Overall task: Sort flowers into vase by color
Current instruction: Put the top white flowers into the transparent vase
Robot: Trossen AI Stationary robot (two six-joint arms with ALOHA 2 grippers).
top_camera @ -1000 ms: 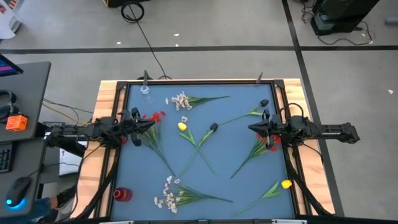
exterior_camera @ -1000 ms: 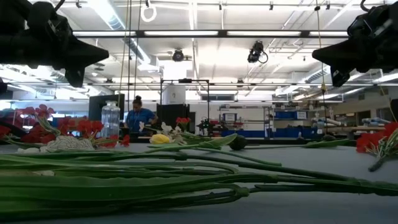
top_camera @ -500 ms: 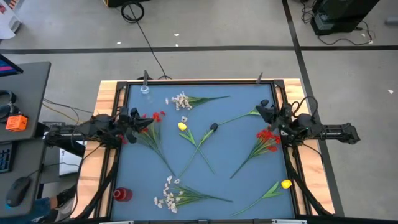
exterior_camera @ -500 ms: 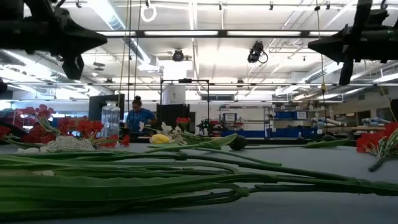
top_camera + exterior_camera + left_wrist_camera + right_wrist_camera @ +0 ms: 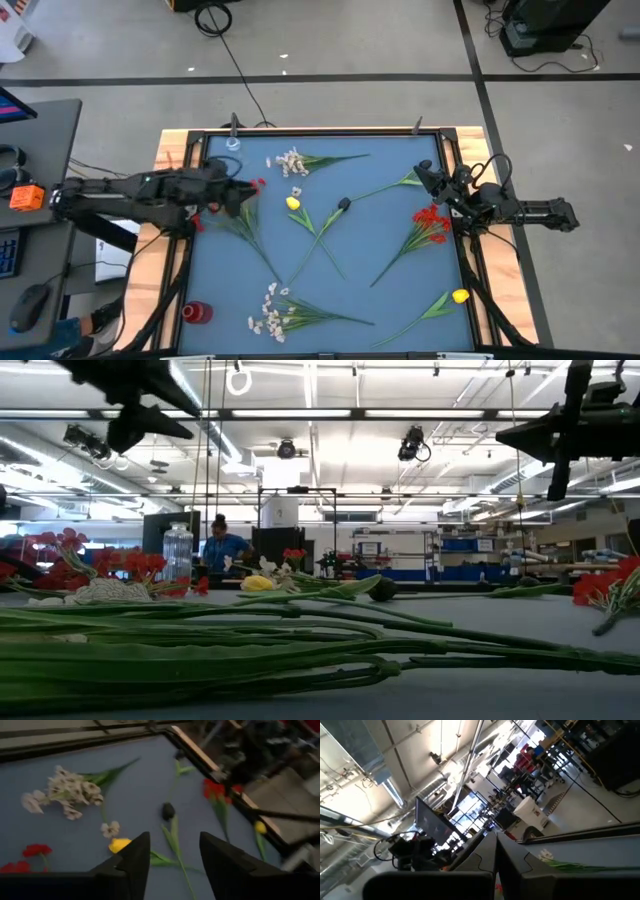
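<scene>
Blue-topped worktop with wooden edges, artificial green-stemmed flowers scattered flat on it. Left end effector is above the left side, over the red blossom sprig; in its wrist view the two dark fingers stand apart with a clear gap, nothing between them. Right end effector is at the right edge, near the second red blossom sprig; its fingers are pressed together and hold nothing.

White blossom cluster sprig lies near the far edge, another white cluster sprig near the front. Yellow tulip-like bud sits centre-left, dark near-black bud just beside centre, second yellow bud front right. Small red vase stands at the front left corner, clear glass vase at the far left corner. No flower is in either vase.
</scene>
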